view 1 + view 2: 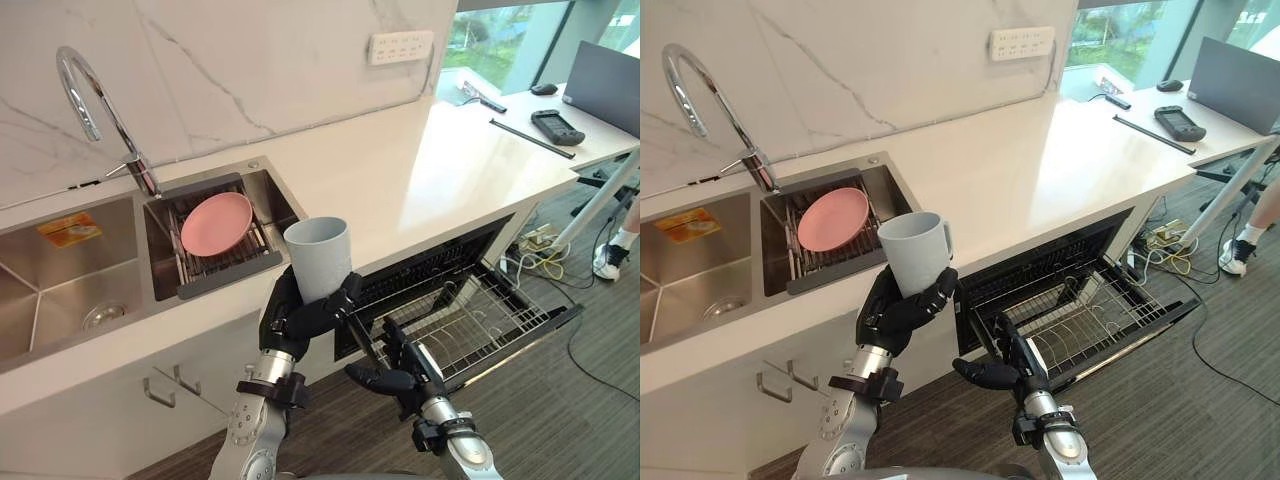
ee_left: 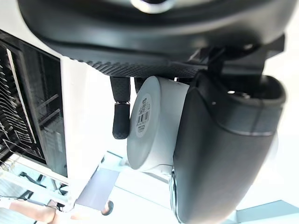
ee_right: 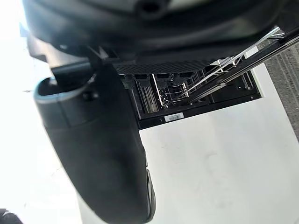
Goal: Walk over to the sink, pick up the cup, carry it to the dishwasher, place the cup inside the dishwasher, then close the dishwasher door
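Right now the grey cup (image 1: pixel 318 255) is held upright in the left hand (image 1: pixel 300 318), fingers and thumb wrapped round its lower half, which is hidden by them; it is raised over the countertop's (image 1: pixel 420 180) front edge, beside the sink (image 1: pixel 60 290). A barcode label (image 2: pixel 145 116) is seen on the cup's base, print too small to read. A yellow sticker (image 1: pixel 70 230) lies in the sink's far corner, also illegible. The right hand (image 1: pixel 395 378) is held loosely open, empty, before the pulled-out dishwasher rack (image 1: pixel 470 325).
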Motion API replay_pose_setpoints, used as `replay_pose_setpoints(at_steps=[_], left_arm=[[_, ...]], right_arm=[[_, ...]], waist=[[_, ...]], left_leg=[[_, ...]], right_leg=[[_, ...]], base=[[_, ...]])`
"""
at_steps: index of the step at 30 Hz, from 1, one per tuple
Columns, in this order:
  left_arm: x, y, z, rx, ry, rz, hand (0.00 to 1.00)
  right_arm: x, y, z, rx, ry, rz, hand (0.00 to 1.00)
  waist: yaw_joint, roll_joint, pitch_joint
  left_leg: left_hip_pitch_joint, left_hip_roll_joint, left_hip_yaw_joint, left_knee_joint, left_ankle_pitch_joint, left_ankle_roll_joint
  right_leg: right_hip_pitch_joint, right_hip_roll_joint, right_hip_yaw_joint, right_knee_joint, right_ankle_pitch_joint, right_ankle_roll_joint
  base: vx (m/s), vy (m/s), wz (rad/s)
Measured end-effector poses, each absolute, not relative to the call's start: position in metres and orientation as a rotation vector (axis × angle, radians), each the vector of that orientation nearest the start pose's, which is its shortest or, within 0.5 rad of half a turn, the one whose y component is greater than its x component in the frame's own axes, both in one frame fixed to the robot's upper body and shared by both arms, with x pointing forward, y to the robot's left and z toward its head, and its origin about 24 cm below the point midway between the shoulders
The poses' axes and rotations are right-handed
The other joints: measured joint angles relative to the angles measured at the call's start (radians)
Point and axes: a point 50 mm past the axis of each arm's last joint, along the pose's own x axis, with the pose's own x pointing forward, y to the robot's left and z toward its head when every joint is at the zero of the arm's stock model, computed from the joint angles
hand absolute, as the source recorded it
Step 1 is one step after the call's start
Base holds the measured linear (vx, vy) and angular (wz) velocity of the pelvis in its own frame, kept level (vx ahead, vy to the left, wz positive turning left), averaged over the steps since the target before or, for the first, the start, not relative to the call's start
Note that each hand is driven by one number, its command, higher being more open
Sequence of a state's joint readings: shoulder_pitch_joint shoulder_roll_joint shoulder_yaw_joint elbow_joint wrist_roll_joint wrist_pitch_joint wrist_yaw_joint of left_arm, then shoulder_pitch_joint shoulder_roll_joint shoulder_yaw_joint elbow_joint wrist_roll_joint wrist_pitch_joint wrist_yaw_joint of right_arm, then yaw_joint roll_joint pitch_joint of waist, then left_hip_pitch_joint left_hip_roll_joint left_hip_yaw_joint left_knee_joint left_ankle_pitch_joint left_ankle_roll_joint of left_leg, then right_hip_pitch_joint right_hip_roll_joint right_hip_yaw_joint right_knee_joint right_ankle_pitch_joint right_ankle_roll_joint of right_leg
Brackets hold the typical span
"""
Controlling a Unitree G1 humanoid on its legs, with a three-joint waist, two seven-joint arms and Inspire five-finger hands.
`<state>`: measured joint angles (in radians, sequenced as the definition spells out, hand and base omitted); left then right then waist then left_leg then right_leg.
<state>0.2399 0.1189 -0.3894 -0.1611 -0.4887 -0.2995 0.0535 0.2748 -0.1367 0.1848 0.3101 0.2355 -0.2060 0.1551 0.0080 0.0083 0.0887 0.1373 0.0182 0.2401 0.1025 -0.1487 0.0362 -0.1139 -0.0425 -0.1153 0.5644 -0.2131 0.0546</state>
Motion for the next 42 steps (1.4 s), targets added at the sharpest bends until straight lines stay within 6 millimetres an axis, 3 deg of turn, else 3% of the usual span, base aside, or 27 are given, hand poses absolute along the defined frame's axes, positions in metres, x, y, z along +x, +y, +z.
replay_pose_setpoints(at_steps=[2, 3, 4, 5, 6, 9, 17, 22, 29, 42], left_arm=[[0.195, 0.109, 0.045, -0.468, -0.107, -0.149, 0.0], [0.197, 0.114, 0.046, -0.457, -0.113, -0.128, 0.0], [0.197, 0.115, 0.045, -0.454, -0.112, -0.12, 0.0], [0.198, 0.114, 0.042, -0.456, -0.102, -0.117, 0.0], [0.198, 0.112, 0.042, -0.46, -0.099, -0.123, 0.0], [0.199, 0.114, 0.043, -0.467, -0.108, -0.106, 0.0], [0.2, 0.116, 0.052, -0.473, -0.161, -0.091, 0.0], [0.2, 0.116, 0.059, -0.458, -0.206, -0.098, 0.0], [0.202, 0.111, 0.066, -0.446, -0.244, -0.134, 0.0], [0.209, 0.092, 0.079, -0.328, -0.309, -0.262, 0.0]], right_arm=[[0.163, -0.145, -0.063, 0.114, 0.364, 0.219, 1.0], [0.166, -0.142, -0.06, 0.1, 0.344, 0.239, 1.0], [0.167, -0.142, -0.059, 0.093, 0.336, 0.242, 1.0], [0.171, -0.146, -0.056, 0.074, 0.32, 0.228, 1.0], [0.173, -0.149, -0.054, 0.061, 0.312, 0.214, 1.0], [0.179, -0.152, -0.043, 0.05, 0.26, 0.192, 1.0], [0.185, -0.154, -0.004, 0.1, 0.067, 0.142, 1.0], [0.177, -0.161, 0.008, 0.211, 0.0, 0.095, 1.0], [0.177, -0.157, 0.041, 0.268, -0.169, 0.171, 1.0], [0.176, -0.144, 0.064, 0.279, -0.266, 0.301, 1.0]], waist=[[-0.002, -0.021, -0.008], [-0.001, -0.041, -0.011], [-0.001, -0.041, -0.014], [-0.011, -0.016, -0.013], [-0.01, -0.008, -0.012], [-0.002, -0.006, -0.013], [-0.004, 0.0, -0.016], [-0.012, 0.004, -0.018], [-0.027, 0.011, -0.016], [-0.045, 0.011, -0.016]], left_leg=[[-0.004, -0.012, 0.038, 0.013, -0.024, -0.005], [-0.019, -0.012, 0.049, 0.05, -0.054, -0.014], [-0.029, -0.008, 0.052, 0.064, -0.064, -0.013], [-0.061, 0.015, 0.047, 0.104, -0.068, -0.019], [-0.069, 0.031, 0.037, 0.117, -0.069, -0.018], [-0.069, 0.046, 0.01, 0.107, -0.069, -0.017], [-0.061, 0.034, 0.008, 0.055, -0.044, -0.006], [-0.042, 0.028, 0.02, 0.023, -0.036, -0.007], [-0.022, 0.019, 0.053, 0.007, -0.03, -0.006], [-0.021, 0.014, 0.091, -0.001, -0.029, -0.007]], right_leg=[[-0.02, -0.077, -0.099, -0.033, 0.012, -0.015], [-0.01, -0.074, -0.11, -0.097, 0.005, -0.026], [0.005, -0.068, -0.112, -0.144, 0.001, -0.034], [0.032, -0.034, -0.117, -0.234, 0.042, -0.055], [0.052, -0.009, -0.117, -0.294, 0.075, -0.061], [0.088, 0.028, -0.103, -0.404, 0.132, -0.069], [0.129, 0.052, -0.055, -0.559, 0.228, -0.064], [0.15, 0.053, -0.034, -0.615, 0.262, -0.062], [0.157, 0.057, 0.009, -0.642, 0.29, -0.064], [0.138, 0.057, 0.05, -0.643, 0.306, -0.057]], base=[[-0.06, 0.054, -0.61], [-0.04, 0.009, -0.47], [0.05, -0.059, -0.3], [0.08, -0.044, -0.13], [0.07, -0.036, -0.13], [0.02, -0.021, -0.2], [0.01, 0.017, -0.19], [-0.01, 0.019, -0.13], [-0.03, 0.016, -0.19], [-0.03, 0.013, -0.09]])
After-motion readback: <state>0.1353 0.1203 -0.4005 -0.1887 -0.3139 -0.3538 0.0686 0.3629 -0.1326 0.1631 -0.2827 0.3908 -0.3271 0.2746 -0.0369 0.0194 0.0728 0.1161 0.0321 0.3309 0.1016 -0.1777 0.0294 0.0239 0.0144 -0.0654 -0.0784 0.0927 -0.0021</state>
